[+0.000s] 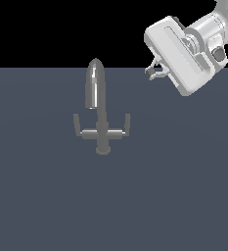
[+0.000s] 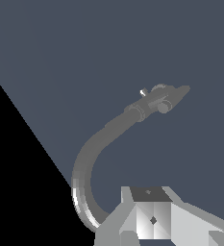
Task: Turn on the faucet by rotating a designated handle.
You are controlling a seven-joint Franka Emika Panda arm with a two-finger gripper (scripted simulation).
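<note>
One faucet point(image 1: 99, 110) with two crossbar arms; its handle point(image 1: 121, 126) lay well apart from the gripper point(image 1: 154, 72), jaw state indeterminable.

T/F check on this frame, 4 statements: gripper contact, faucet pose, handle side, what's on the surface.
1. The gripper is clamped on the handle. False: it hangs clear of it, up toward the exterior view's right.
2. The faucet stands upright on the grey surface. True.
3. The crossbar has only one arm. False: it has two, each with an upturned tip.
4. The gripper is above the crossbar's level in the exterior view. True.
</note>
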